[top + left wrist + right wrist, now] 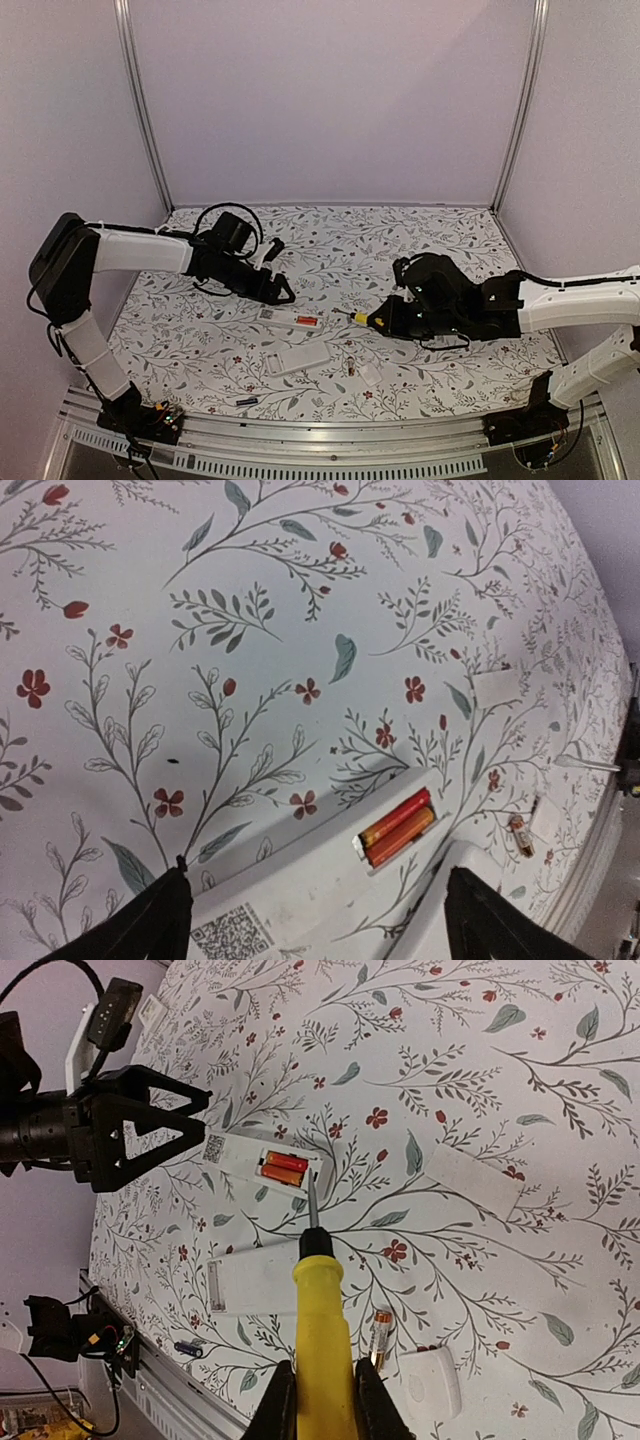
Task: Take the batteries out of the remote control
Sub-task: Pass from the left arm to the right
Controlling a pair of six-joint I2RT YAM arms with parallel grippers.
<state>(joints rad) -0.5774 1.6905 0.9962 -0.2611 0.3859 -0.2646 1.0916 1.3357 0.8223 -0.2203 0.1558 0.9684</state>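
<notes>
Orange batteries (283, 1167) sit in the open bay of the white remote (235, 1150) on the worktop (450, 1060). Right claw (320, 1392) clamps a yellow screwdriver (320, 1310); left claw (205, 1110) gapes empty near the remote. Risk: unpinned, the remote may skid under prying.

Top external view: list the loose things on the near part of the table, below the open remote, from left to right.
Dark battery → white remote → small battery → white cover plate.
</notes>
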